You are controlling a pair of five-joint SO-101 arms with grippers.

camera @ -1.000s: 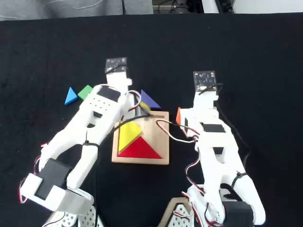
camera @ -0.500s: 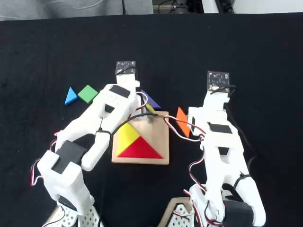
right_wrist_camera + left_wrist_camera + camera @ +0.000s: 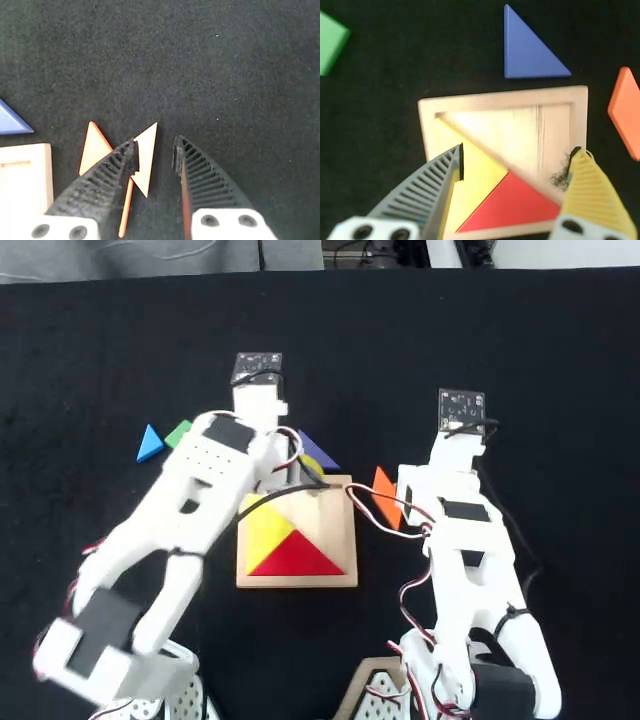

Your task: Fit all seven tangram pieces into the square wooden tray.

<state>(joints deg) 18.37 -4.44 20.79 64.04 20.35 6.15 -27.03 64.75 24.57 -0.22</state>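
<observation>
Left gripper [image 3: 517, 160] is hovering wide open over the square wooden tray [image 3: 505, 95], which is holding a yellow triangle [image 3: 475, 185] and a red triangle [image 3: 515, 205]. Right gripper [image 3: 154, 150], jaws narrowly parted and empty, is hanging over the orange piece [image 3: 94, 147], which is lying just beside the tray. The dark blue triangle [image 3: 530, 50] and green square [image 3: 180, 432] are lying outside the tray.

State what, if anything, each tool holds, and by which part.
Nothing: the left tool is open over the tray, the right tool open above the orange piece.
</observation>
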